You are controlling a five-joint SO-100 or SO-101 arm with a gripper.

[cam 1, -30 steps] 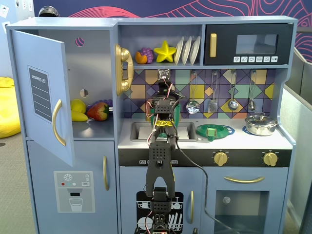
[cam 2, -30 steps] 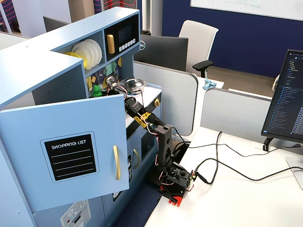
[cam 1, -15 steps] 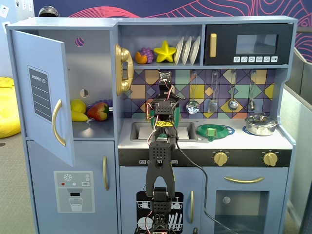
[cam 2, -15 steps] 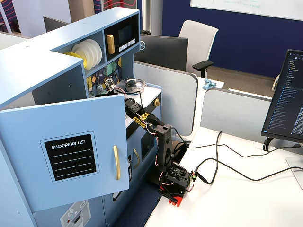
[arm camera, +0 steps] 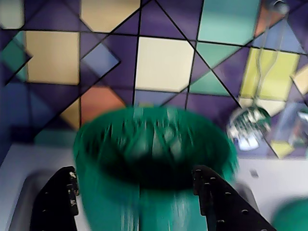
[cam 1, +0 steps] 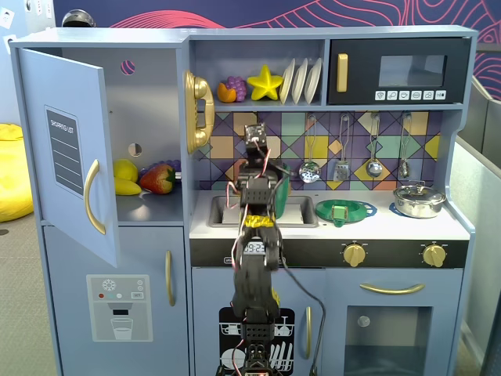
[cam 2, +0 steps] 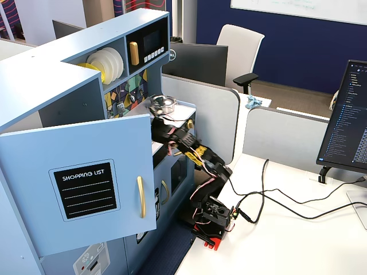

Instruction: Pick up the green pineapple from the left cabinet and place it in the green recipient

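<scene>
The green recipient (arm camera: 154,144), a ribbed dark green cup, fills the middle of the blurred wrist view. My gripper (arm camera: 134,171) is open around it, with one black finger (arm camera: 57,202) on each side of the cup. In a fixed view only a sliver of the cup (cam 1: 284,180) shows behind my arm (cam 1: 256,204), over the sink. The left cabinet's door (cam 1: 66,149) stands open. The green pineapple shows neither in the cabinet nor in my gripper. The cup's inside is too blurred to read.
A lemon (cam 1: 125,168) and a red strawberry (cam 1: 159,178) lie on the cabinet shelf. A flat green dish (cam 1: 344,210) and a metal pot (cam 1: 419,200) sit on the counter at the right. Utensils hang on the tiled wall (arm camera: 163,62). The open door (cam 2: 86,183) juts out beside the arm.
</scene>
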